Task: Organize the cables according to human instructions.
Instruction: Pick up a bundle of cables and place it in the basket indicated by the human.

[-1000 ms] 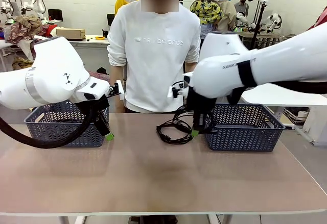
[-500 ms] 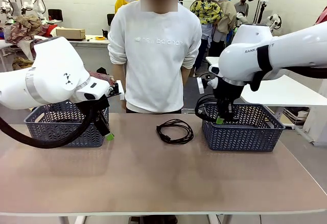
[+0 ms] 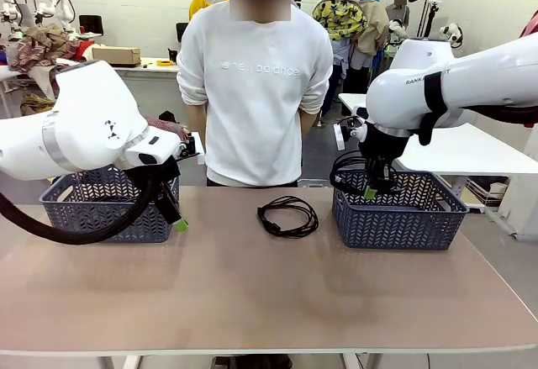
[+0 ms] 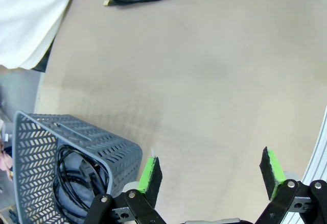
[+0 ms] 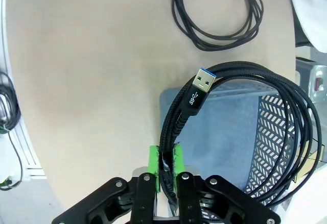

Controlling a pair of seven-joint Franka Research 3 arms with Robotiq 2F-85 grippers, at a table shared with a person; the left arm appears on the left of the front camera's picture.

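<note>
My right gripper (image 3: 369, 191) is shut on a coiled black braided cable (image 3: 348, 175) and holds it in the air over the left end of the right grey basket (image 3: 402, 218). In the right wrist view the green pads (image 5: 154, 169) pinch the cable bundle (image 5: 176, 119), and its blue-tipped USB plug (image 5: 201, 88) sticks up over the basket floor (image 5: 225, 147). A second coiled cable (image 3: 287, 216) lies on the table between the baskets, also seen as a thin coil (image 5: 217, 9). My left gripper (image 3: 178, 224) hangs open and empty by the left basket (image 3: 109, 209), which holds a coil (image 4: 76, 180).
A person in a white sweatshirt (image 3: 256, 83) stands at the far edge, behind the loose cable. The two baskets sit at the far left and far right of the brown table (image 3: 252, 293). The near half of the table is bare.
My right arm lifted the coil from the table beside the other cable and carried it right, to over the right basket. The left arm has stayed still.
</note>
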